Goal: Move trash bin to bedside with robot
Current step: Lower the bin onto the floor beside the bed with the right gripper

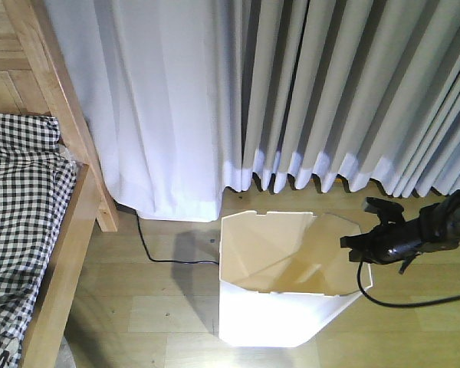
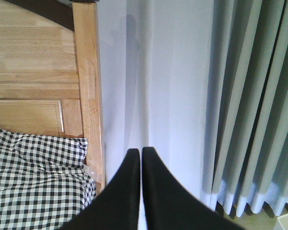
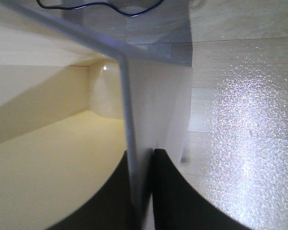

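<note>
Right pincer (image 3: 143, 160) straddles the rim of the trash bin (image 1: 268, 314) (apparently clamped).

We list the trash bin (image 1: 276, 314): thin white plastic, smooth, faintly glossy outside, cream and satin within.
Bed frame (image 1: 69, 253), left of the trash bin: pale wood, visible grain, light satin varnish.
Bedding (image 1: 23, 215), also left of the trash bin: woven checked cloth, matt, creased.
Behind the trash bin we record a white curtain (image 1: 153, 100) of thin smooth cloth and a grey curtain (image 1: 353, 84) of heavier matt cloth.
Floor (image 3: 240, 120) under the trash bin: wood-look planks, glossy, speckled glare.
Left gripper (image 2: 139, 152), right gripper (image 3: 142, 152): smooth matt black.
</note>
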